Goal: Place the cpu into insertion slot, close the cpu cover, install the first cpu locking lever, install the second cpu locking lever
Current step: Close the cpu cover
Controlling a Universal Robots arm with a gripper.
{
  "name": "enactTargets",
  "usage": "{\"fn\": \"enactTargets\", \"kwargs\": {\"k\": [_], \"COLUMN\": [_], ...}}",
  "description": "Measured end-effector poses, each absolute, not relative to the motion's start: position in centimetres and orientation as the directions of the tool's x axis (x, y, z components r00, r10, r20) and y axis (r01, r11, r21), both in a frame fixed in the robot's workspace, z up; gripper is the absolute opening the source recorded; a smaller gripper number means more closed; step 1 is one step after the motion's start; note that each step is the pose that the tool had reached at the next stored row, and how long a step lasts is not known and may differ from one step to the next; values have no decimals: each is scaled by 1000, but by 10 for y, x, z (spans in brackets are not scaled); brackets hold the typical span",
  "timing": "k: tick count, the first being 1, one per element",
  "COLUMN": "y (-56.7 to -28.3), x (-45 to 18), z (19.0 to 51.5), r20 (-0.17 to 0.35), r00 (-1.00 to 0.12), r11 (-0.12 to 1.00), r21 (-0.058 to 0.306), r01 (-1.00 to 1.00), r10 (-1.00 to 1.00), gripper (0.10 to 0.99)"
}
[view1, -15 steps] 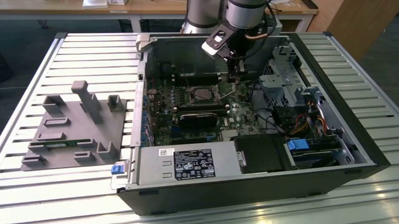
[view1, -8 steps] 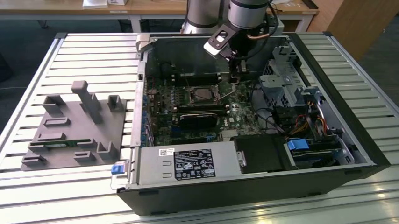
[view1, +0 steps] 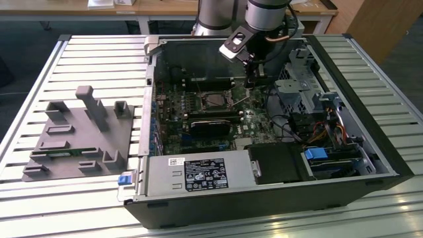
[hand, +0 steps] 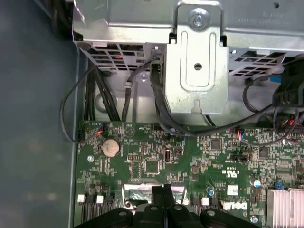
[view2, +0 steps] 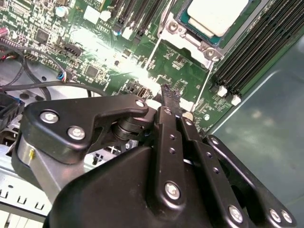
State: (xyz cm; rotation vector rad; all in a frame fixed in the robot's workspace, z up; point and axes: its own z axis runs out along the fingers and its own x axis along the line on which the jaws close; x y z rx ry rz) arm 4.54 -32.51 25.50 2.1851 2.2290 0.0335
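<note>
counted contents: one robot arm (view1: 264,15) with one gripper (view2: 168,92); one slatted table (view1: 92,54); one open computer case (view1: 370,141); one green circuit board (view1: 173,124); one square chip (view2: 218,14) inside one metal socket frame (view2: 189,38); two screws (view2: 173,27), (view2: 212,53) on the socket frame; one long black block (view1: 210,126); one grey box with a white label (view1: 198,174); one grey moulded tray (view1: 69,148); two blue plastic pieces (view1: 124,179), (view1: 316,153); one round coin battery (hand: 110,147); one folded metal bracket (hand: 197,61); one finned silver block (hand: 285,204).

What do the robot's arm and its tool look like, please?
The arm is made of silver-grey tubes with a darker joint; a small white-and-black box sits at its wrist. The tool is black, built of linked bars with silver screws.
</note>
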Motion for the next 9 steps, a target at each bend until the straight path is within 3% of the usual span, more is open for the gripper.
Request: {"fn": "enactTargets", "kwargs": {"k": [9], "y": [-322], "x": [58], "z": [253], "r20": [1], "r00": [-20], "r11": [20], "r21": [22], "r01": [1000], "r10": [1000], "gripper": [106]}}
